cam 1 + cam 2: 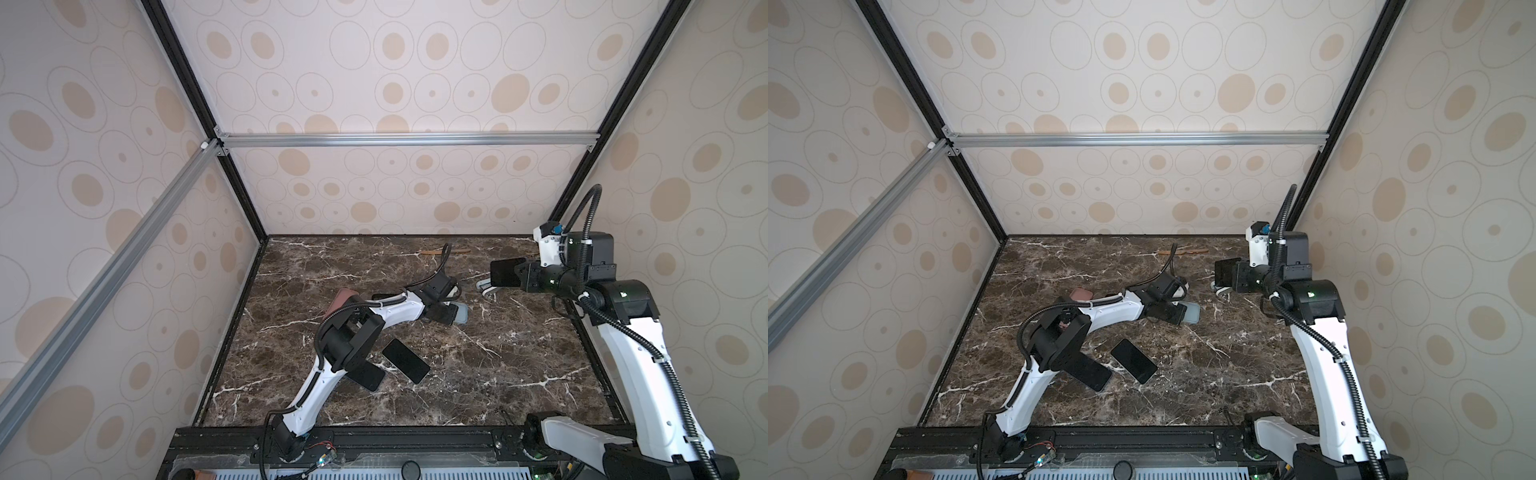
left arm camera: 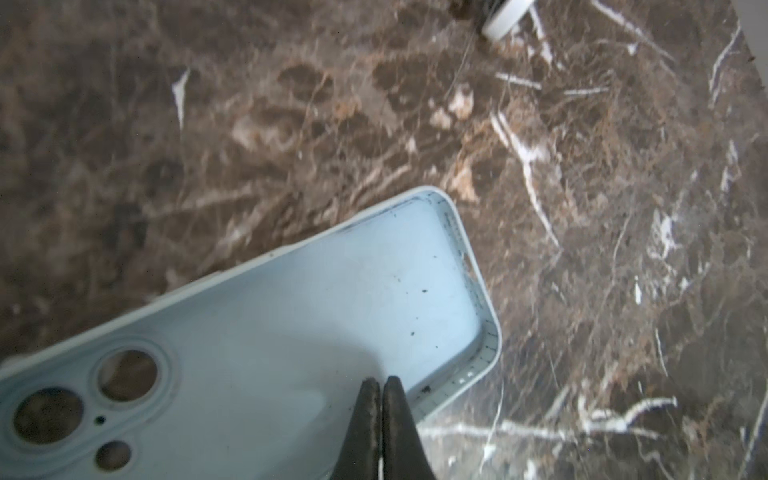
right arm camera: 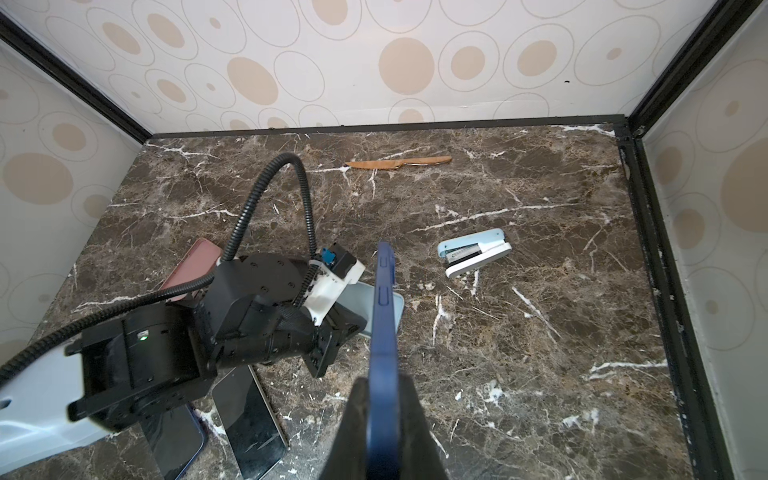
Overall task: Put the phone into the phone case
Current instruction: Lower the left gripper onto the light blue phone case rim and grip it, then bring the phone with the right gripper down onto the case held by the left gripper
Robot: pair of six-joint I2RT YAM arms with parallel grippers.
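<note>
The left tool (image 2: 380, 380) has its two dark fingers pressed together with nothing between them, its tips over the open inside of the light blue phone case (image 2: 291, 332); whether they touch the lining cannot be told. The phone case lies flat on the desk (image 1: 498, 374), hollow side up, with its camera cut-outs at the end nearer the arm, and in both top views only its far end shows past the tool (image 1: 461, 313) (image 1: 1192, 312). The right tool (image 3: 384, 380) is clamped on the phone (image 3: 384, 311), which its wrist view shows edge-on, with a dark blue rim and side buttons. In both top views the phone (image 1: 503, 272) (image 1: 1225, 272) is held up off the desk with its black face turned to the camera, well apart from the phone case. A light blue and white stapler (image 3: 473, 251) lies on the desk near the held phone. A wooden knife (image 3: 399, 163) lies close to the back wall. A pink case (image 1: 343, 301) sits partly hidden beside the left arm. Two other dark phones lie flat nearer the front, one in the open (image 1: 405, 360) and one partly under the left arm (image 1: 368, 376).
</note>
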